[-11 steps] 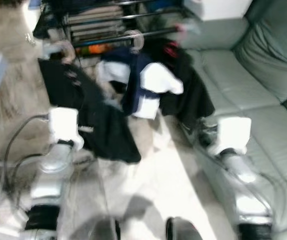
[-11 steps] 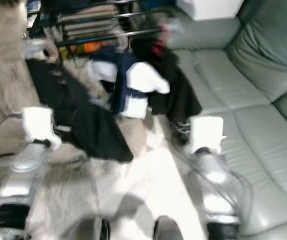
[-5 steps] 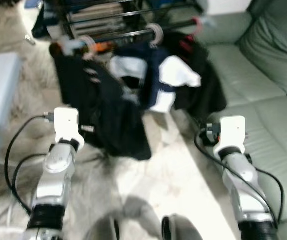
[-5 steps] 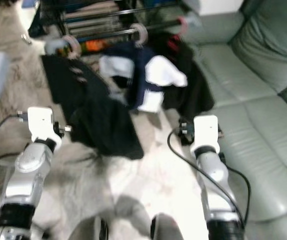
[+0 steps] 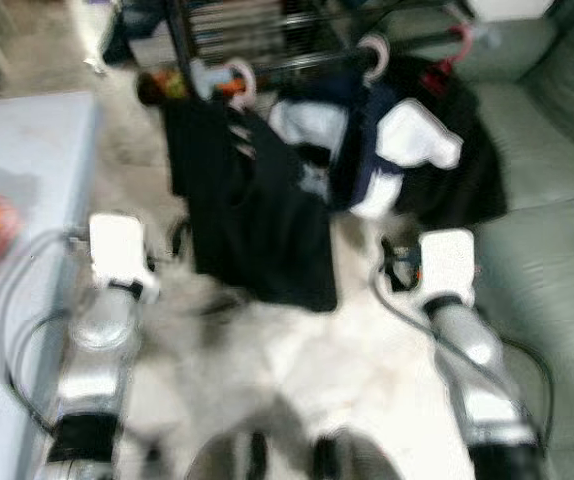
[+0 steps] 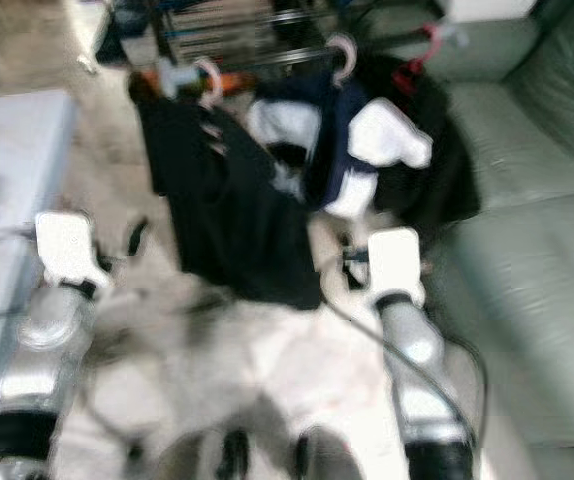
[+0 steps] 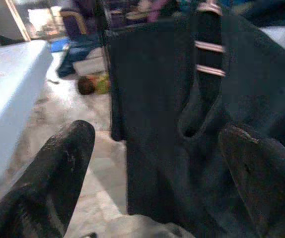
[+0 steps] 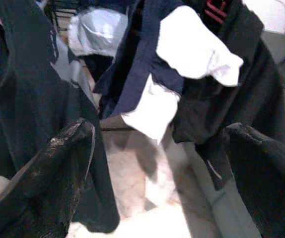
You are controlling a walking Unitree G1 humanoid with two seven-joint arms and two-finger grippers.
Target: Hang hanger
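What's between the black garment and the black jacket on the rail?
A navy-and-white garment hangs between the black garment and black jacket, seen in the left eye view.

Head stereo pair: looking forward and down from the robot's head, both eyes taking in the clothes rail (image 5: 297, 62), the hanging black garment (image 5: 252, 215) and the sofa (image 6: 537, 230).
Left wrist: looking along the left end effector (image 7: 157, 173), facing the black garment close up.
Right wrist: looking along the right end effector (image 8: 157, 168), facing the navy-and-white garment (image 8: 182, 54).
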